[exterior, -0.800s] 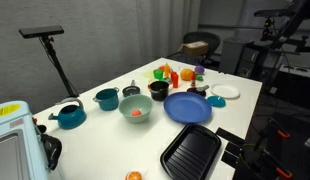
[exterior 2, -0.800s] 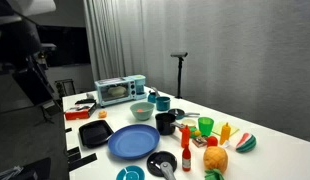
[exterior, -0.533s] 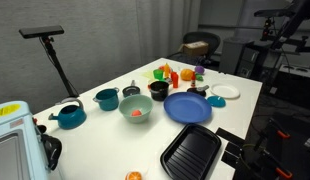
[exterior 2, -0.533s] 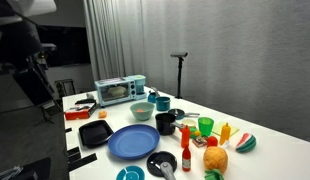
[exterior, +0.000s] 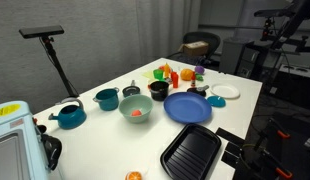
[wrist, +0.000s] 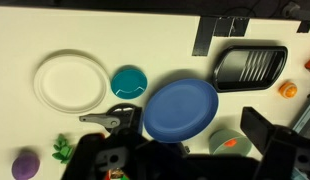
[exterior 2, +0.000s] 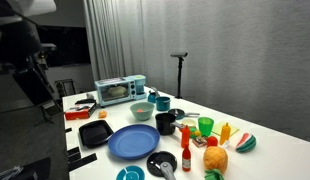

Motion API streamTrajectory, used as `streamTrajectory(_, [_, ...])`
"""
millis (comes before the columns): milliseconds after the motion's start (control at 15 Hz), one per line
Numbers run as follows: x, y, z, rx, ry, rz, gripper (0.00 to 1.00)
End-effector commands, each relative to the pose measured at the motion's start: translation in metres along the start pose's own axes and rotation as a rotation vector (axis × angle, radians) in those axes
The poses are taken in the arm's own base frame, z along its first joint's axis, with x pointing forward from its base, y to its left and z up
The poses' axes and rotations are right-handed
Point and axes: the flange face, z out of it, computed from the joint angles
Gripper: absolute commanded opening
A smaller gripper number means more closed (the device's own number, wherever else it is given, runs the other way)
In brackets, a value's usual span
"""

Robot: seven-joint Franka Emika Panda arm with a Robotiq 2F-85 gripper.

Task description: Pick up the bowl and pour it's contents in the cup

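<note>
Bowl: pale mint-green round bowl [exterior: 135, 108] on white table [exterior: 240, 80], betw. teal pot [exterior: 106, 98] & flat blue plate [exterior: 188, 107].
Contents: small orange piece [exterior: 136, 113] inside bowl.
Cup: short black cup [exterior: 159, 91], near bowl.
Gripper [wrist: 145, 165]: dark blur; open, empty.

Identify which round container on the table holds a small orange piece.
The wide pale mint-green bowl beside the teal pot; no orange shows inside that pot or the short black cup.

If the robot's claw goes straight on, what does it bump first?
Likely the blue plate or the small black pan beside it. The gripper looks high above the table, so I can't tell exactly.
</note>
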Motion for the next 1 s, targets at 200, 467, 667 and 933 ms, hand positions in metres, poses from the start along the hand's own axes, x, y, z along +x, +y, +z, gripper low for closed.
streamTrajectory(200, [0.000,0.000,0.000,0.000,-0.001,0.000,1.00])
streamTrajectory(467, [0.000,0.000,0.000,0.000,-0.001,0.000,1.00])
streamTrajectory(667, [0.000,-0.003,0.002,0.000,0.003,0.003,1.00])
streamTrajectory(933, [0.012,-0.020,0.017,0.014,0.003,-0.027,1.00])
